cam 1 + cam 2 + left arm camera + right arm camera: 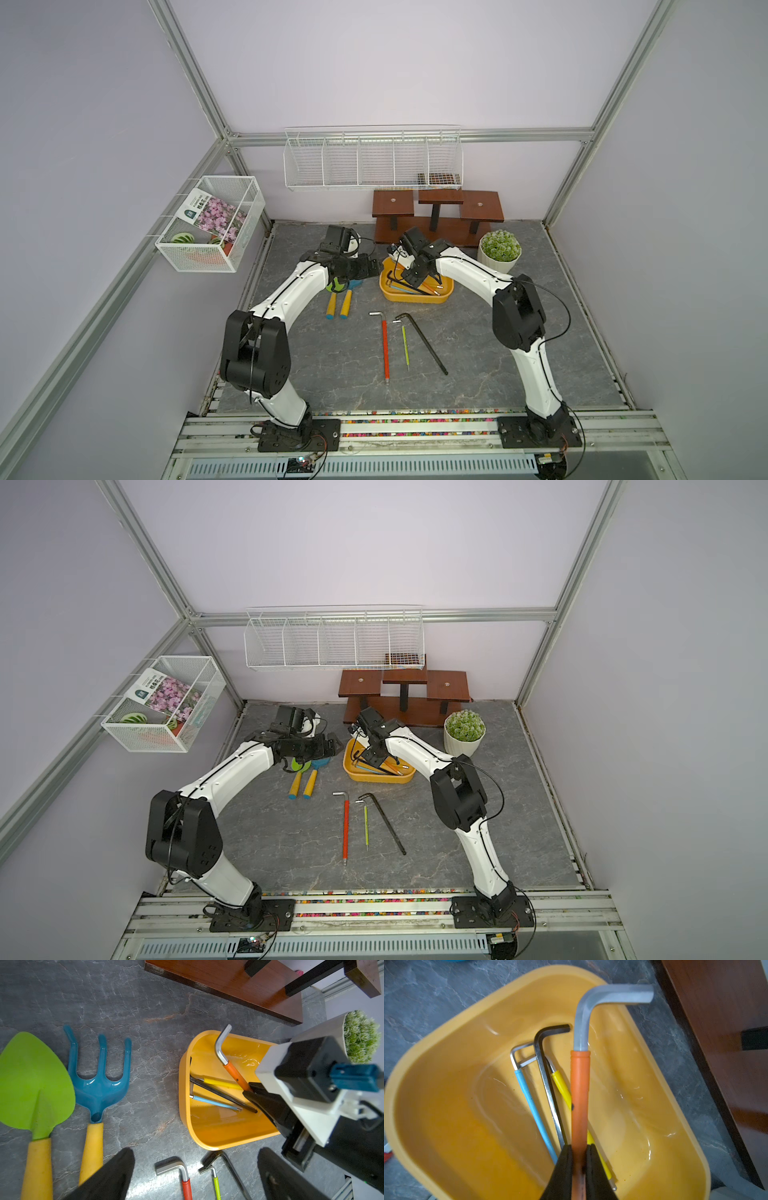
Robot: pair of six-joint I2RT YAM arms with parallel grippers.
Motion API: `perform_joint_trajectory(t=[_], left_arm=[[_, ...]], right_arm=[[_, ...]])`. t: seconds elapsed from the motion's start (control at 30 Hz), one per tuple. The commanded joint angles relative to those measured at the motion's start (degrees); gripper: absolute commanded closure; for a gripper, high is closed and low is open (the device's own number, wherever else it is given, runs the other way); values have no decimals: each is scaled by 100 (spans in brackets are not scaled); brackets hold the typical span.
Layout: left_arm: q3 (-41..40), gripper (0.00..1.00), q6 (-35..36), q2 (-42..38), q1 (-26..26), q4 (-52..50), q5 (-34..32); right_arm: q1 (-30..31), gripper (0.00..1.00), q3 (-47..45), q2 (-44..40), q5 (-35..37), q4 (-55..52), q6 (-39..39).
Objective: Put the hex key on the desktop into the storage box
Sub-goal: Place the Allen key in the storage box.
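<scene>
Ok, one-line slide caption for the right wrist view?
Right end effector shut on orange hex key over the storage box holding a blue key, black key and yellow key.

Orange-sleeved hex key [580, 1093] is clamped by its sleeve in the right gripper [579, 1149], its silver bend raised beyond the gripper's tip, over the yellow storage box [436, 1105]. Just below the gripper, a blue-sleeved key [530, 1105], a black key [549, 1084] and a yellow-sleeved key [561, 1086] lie inside.
</scene>
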Motion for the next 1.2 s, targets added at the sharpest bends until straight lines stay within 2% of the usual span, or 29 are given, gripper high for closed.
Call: perform_joint_trajectory(t=[0.0,0.23,0.5,0.63,0.97,1.07,1.17], left_arm=[[96,3,-56,30,-18,-62,-81],[96,3,-47,55,-14,-71,-125],[80,3,-34,65,-16,-62,-187],[61,3,-34,44,-14,-27,-175],[-471,2,49,-752,-29,728,198],[-588,2,51,-926,-22,906,285],[-696,2,64,-1070,-31,1054,379]], right_arm=[[-9,97,-151,-8,-114,122,102],[-16,94,-301,-63,-224,165,182],[-15,72,-336,-73,-200,113,379],[-21,66,-477,-264,-165,239,435],[1,64,-1093,-1406,143,270,1094],[-1,65,-1580,-1930,326,330,1420],[1,65,-2248,-2534,164,557,1712]])
